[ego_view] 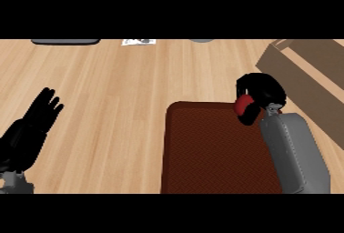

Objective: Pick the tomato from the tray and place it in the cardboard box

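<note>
Wooden table all round, pale planks running up and down the view. Dark red-brown tray sitting lower middle, long side going up and down the view, textured surface, rounded corners. Cardboard box off at the upper right, set at an angle, only partly in view and cut off by the right edge. Near the tray's top right corner but apart from it.

Along the top edge: a dark grey flat thing at the left, a small white card with print next to it, and a grey rounded bit further right. All well away from the tray, too cropped to tell more. Nothing lying between tray and box.

Tomato up at the tray's top right corner, red, mostly hidden. Right robot hand curled round it, black fingers arching over the top and down the side, so holding the tomato. Can't tell whether it's touching the tray or lifted off. Grey right forearm coming up from the bottom edge along the tray's right side, covering that rim.

Left robot hand far left, well apart from everything, fingers straight and spread, pointing up and a bit right. Holding nothing, just resting over the bare table.
</note>
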{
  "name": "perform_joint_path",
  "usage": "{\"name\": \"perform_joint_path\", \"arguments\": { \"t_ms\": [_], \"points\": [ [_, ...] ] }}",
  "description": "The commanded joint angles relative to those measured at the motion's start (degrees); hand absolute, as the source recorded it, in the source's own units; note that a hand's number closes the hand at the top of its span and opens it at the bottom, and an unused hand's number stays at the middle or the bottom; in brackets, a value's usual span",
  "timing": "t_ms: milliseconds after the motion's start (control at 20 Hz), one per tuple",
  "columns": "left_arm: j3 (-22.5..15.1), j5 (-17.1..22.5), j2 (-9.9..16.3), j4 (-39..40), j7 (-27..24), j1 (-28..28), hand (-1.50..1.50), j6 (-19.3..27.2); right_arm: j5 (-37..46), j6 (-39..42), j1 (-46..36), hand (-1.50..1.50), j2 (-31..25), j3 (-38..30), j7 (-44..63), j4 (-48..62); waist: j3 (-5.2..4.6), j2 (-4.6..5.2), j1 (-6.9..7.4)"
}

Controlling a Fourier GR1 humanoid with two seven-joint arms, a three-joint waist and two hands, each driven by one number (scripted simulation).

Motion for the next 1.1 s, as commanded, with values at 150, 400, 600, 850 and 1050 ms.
{"name": "perform_joint_path", "arguments": {
  "t_ms": [150,400,600,850,1050],
  "points": [
    [1.68,-0.05,1.13,-1.16,1.48,-0.51,0.00,0.97,-1.18,4.35,-2.98,1.50,1.52,1.01,5.74,-17.06,-0.03,-0.50,-0.90],
    [1.74,0.62,0.03,0.13,-1.00,1.92,0.00,-0.42,-0.45,5.57,-4.46,1.50,2.11,-0.33,12.93,-29.99,-0.05,-0.56,-1.08],
    [0.73,0.79,0.36,-0.53,1.81,-0.25,0.00,-0.42,0.51,4.30,-6.28,1.50,-1.88,-4.61,15.31,-32.45,0.00,-0.28,-0.85],
    [0.24,-0.84,-0.55,1.76,-0.03,-2.28,0.00,0.54,0.74,0.63,-6.69,1.50,-4.27,-8.53,17.13,-29.89,0.00,-0.05,-0.45],
    [1.48,0.22,-0.12,1.81,-0.67,0.00,0.00,-0.87,-4.34,4.67,-13.08,1.50,-10.95,-15.24,15.85,-25.22,-0.01,-0.06,-0.28]
  ]
}}
